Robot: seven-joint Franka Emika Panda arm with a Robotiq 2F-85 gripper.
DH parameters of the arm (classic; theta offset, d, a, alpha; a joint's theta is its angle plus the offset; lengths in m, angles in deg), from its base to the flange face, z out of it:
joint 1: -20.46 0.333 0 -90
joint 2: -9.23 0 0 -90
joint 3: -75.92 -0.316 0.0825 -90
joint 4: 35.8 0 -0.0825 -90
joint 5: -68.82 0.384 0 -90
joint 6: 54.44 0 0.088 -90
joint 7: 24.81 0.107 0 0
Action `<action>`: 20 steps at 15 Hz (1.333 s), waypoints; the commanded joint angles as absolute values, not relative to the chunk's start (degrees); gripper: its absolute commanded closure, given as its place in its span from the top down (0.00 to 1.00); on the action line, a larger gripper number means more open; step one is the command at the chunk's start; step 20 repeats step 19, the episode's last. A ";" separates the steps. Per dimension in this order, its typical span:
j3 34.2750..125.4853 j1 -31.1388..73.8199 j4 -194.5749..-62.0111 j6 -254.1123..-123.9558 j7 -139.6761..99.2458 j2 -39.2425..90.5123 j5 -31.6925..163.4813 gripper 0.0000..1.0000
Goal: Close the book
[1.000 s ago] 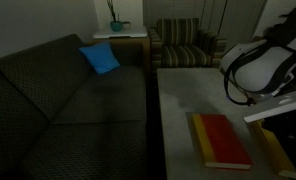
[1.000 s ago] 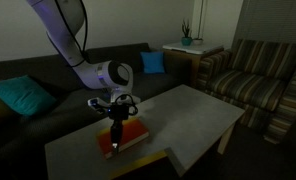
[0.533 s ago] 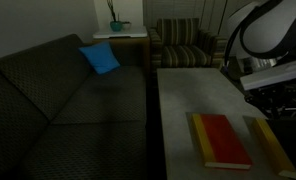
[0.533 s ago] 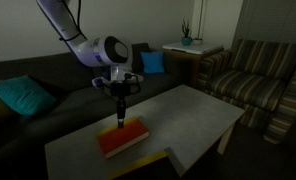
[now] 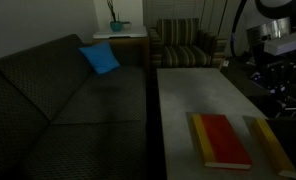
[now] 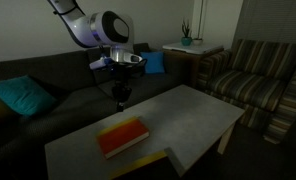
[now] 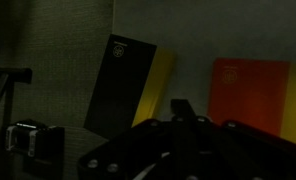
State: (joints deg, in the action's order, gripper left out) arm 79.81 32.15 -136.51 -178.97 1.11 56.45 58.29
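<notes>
At the left of an exterior view a teal cushion [image 6: 18, 97] lies on the dark sofa [image 6: 58, 85]. Next along, the gripper [image 6: 121, 102] hangs fingers-down over the table's near long side, well above the top and touching nothing. The fingers read as one dark shape here and as a shadowed bulk in the wrist view, so I cannot tell whether the jaws are together or apart. Below and just to its right, the book [image 6: 123, 137] lies flat on the grey table [image 6: 203, 105], red cover up with its yellow border showing. It sits toward the table's left end, closer to the far long edge than the near one. Only the pale edge of the pages shows, so the closing looks done, and the step in hand is probably the withdrawal. To do that well, lift straight up and back over the near edge rather than sweeping across the cover. Keep the fingertips off the yellow border, since a catch there could flip the cover open. Further right stands a striped armchair [image 6: 263, 75].
</notes>
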 commanded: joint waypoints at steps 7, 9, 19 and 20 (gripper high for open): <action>76.05 30.06 -142.58 -180.50 -15.16 51.53 58.82 0.72; 75.42 30.24 -143.28 -180.77 -17.26 51.48 58.47 0.85; 72.05 31.29 -150.32 -187.30 -30.82 49.28 51.83 1.00; 72.05 31.29 -150.32 -187.30 -30.82 49.28 51.83 1.00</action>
